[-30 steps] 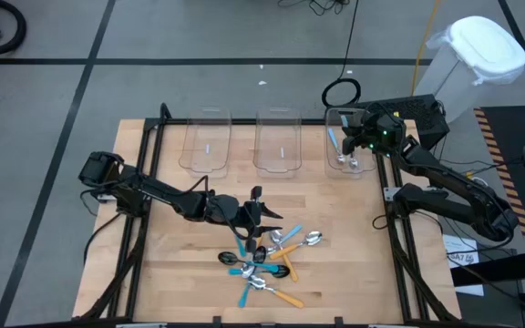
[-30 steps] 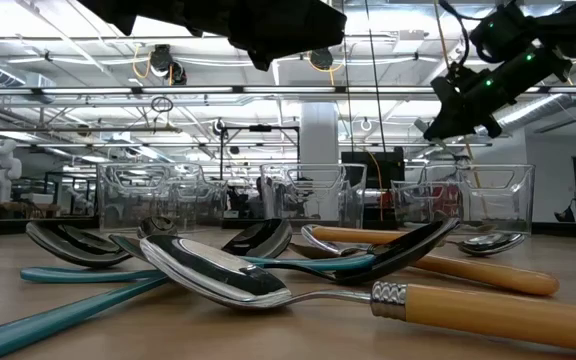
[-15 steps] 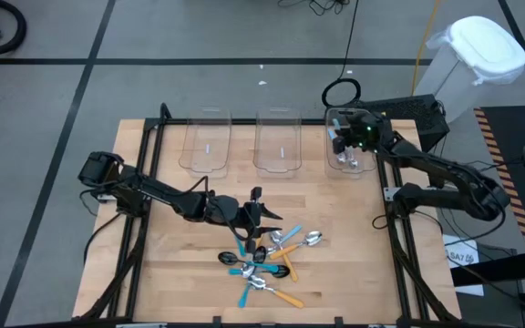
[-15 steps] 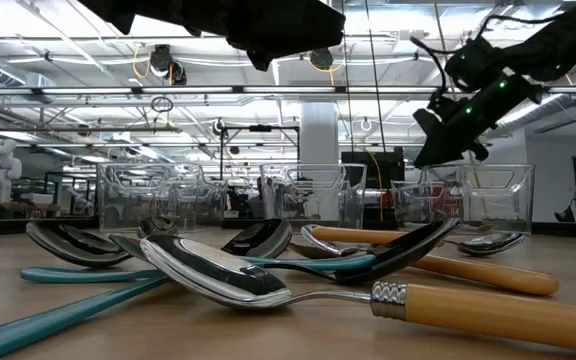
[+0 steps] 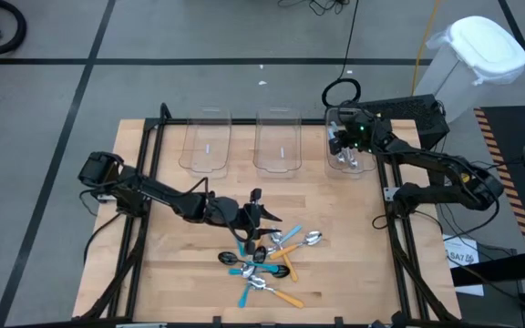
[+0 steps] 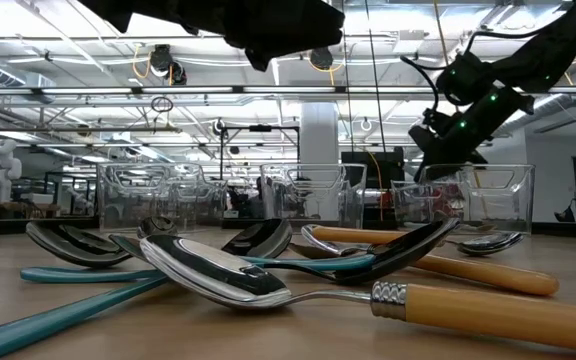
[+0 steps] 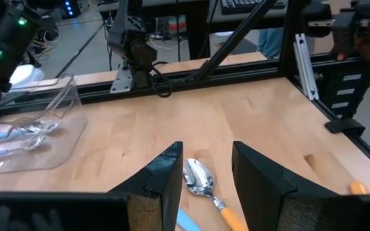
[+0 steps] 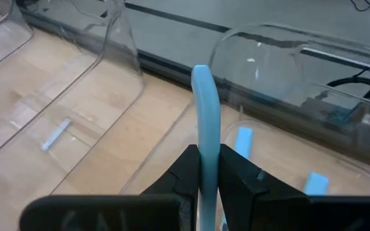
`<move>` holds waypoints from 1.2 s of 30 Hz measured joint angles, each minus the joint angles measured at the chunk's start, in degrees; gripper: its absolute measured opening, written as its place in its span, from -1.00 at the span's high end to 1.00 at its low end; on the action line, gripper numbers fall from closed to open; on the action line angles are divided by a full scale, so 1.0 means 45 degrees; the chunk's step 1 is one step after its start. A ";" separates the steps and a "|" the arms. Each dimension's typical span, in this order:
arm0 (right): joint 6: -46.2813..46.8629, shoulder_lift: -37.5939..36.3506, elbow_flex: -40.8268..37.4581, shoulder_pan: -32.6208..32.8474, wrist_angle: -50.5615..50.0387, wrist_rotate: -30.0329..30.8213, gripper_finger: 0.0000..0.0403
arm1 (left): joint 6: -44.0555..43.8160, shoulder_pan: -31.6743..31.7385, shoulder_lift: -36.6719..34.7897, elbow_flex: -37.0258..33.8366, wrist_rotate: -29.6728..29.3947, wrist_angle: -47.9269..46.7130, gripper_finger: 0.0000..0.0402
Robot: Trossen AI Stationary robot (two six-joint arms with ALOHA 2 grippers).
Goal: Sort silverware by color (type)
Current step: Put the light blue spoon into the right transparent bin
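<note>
Right gripper (image 8: 209, 168) pinches a light-blue spoon (image 8: 205, 109) over the rightmost bin (image 5: 350, 146); left gripper (image 7: 202, 168) (fingers spread) hangs above the spoon pile (image 5: 267, 264)

Bare wood lies open between the spoon heap (image 5: 270, 260) and the three clear bins (image 5: 278, 141); the left gripper (image 5: 256, 216) hangs over the heap.

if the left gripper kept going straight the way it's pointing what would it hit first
Most likely the right-hand frame rail, after passing over the orange-handled spoon: in the left wrist view its silver bowl lies on the table right between the open fingers of the left gripper, but well below them. Depth is hard to judge, so the gripper might reach the wood first.
</note>
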 joint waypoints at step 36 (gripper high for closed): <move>0.0572 0.1092 0.0010 -0.0143 0.0112 0.0936 0.71 | 0.0136 -0.0064 0.0000 0.0000 -0.0019 0.0025 0.34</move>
